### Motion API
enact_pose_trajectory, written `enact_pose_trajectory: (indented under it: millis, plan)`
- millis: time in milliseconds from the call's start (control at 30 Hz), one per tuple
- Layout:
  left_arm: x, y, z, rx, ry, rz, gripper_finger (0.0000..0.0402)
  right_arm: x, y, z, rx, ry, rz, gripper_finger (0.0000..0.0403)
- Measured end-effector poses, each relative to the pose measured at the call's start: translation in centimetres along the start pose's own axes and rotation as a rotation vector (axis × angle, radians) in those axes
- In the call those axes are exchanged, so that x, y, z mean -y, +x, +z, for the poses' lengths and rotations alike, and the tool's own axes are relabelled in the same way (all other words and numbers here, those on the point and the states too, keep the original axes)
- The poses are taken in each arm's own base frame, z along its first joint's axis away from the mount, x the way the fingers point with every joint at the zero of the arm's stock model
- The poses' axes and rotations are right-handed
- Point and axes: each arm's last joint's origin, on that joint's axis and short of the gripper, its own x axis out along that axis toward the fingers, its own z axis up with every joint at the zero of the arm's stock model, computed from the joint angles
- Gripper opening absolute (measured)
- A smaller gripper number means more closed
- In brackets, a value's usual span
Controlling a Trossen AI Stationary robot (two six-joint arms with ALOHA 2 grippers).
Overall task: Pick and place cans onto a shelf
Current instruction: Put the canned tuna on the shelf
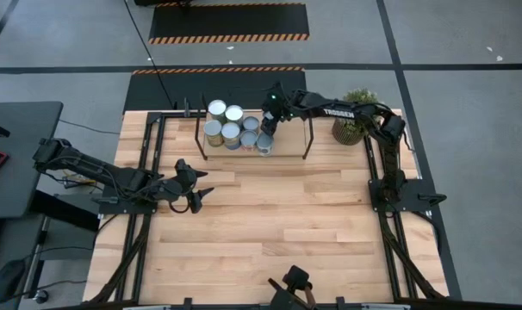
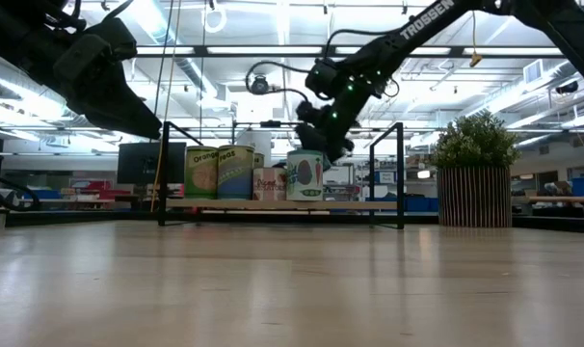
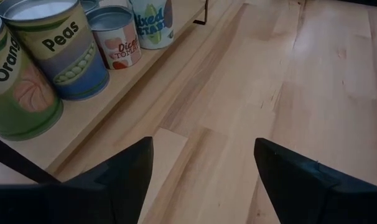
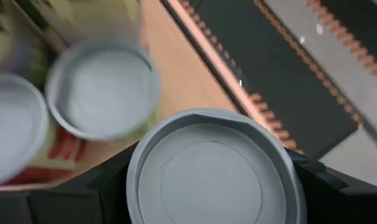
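Note:
Several cans [image 1: 231,133] with silvery tops stand grouped on the left two thirds of the low wooden shelf [image 1: 288,146] at the table's far edge. My right gripper [image 1: 268,131] reaches in from the right and is shut on the rightmost can [image 2: 305,175] of the group. In the right wrist view that can's round grey top [image 4: 210,168] fills the space between the fingers. My left gripper [image 1: 196,191] hangs open over the table's left side, away from the shelf, with bare wood between its fingers [image 3: 204,146]. My right gripper pinches the rightmost can by its upper side wall, just under the top rim [image 4: 134,177], one finger [image 4: 111,186] on either side. The fingers slant down from above and from the table's right. The can stands upright, its base at the shelf board [image 2: 369,204].
A potted green plant [image 1: 356,127] stands at the far right beside the shelf. The shelf's black upright posts [image 2: 400,173] frame its right end, and the board's right third is bare. A black frame runs along the table's left and right edges.

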Motion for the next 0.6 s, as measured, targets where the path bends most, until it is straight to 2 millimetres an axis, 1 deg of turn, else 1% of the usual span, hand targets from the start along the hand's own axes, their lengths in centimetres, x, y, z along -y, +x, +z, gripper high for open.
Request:
enact_pose_trajectory:
  millis: [100,200,300,433,600]
  plan:
    - [0.0,0.0,0.0,-0.003,-0.009,-0.006,0.0283,0.1,-0.5,0.7,0.009,-0.038,0.027,0.0307]
    - [0.0,0.0,0.0,-0.003,-0.026,-0.007,0.0283,0.6,-1.2,1.3,0.010,-0.102,0.103,0.0307]
    - [0.0,0.0,0.0,-0.004,-0.026,-0.007,0.0283,1.1,-1.5,0.8,-0.046,-0.212,0.168,0.0307]
    - [0.0,0.0,0.0,-0.004,-0.026,-0.007,0.0283,1.5,-1.5,0.2,-0.103,-0.335,0.172,0.0307]
    - [0.0,0.0,0.0,-0.004,-0.033,-0.007,0.0283,1.7,-1.5,0.1,-0.096,-0.376,0.204,0.0307]
